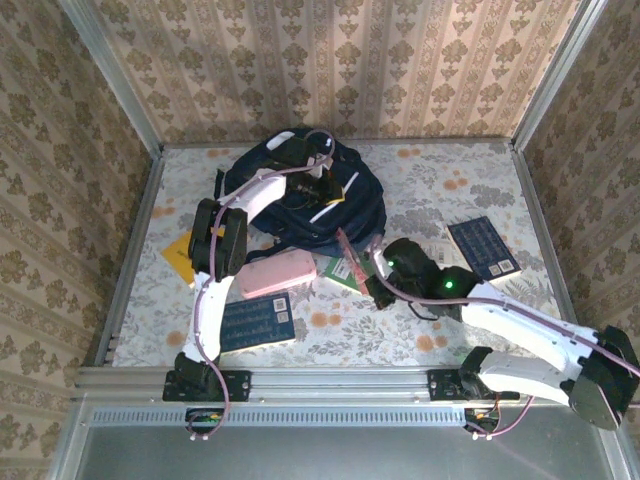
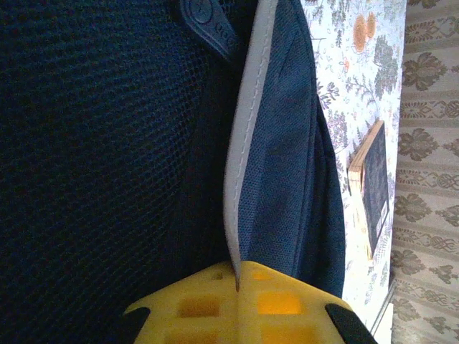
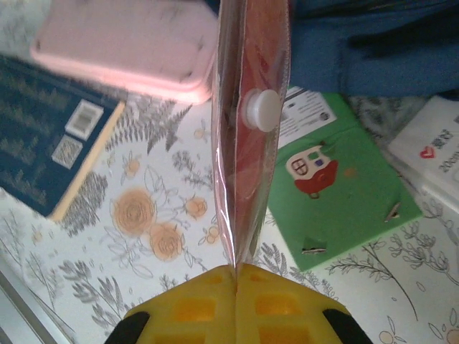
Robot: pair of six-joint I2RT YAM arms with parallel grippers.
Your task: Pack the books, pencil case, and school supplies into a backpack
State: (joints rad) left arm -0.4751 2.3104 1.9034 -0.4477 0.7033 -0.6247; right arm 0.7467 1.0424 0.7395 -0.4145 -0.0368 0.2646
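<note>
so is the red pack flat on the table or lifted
Lifted: the right gripper is shut on the red pack, holding it edge-on above the table.

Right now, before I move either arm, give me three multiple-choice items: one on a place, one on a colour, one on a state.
1. Where is the pencil case?
A. in the far right corner
B. on the table, between the backpack and the blue book
C. inside the backpack

2. What colour is the pack in the right tool?
A. green
B. white
C. red

3. How is the left tool?
A. open over the table
B. shut on the backpack's pale edging
C. shut on the pencil case

Answers: B, it lies there in the top view; C, a red pack is pinched in it; B, the left wrist view shows the edging clamped.
</note>
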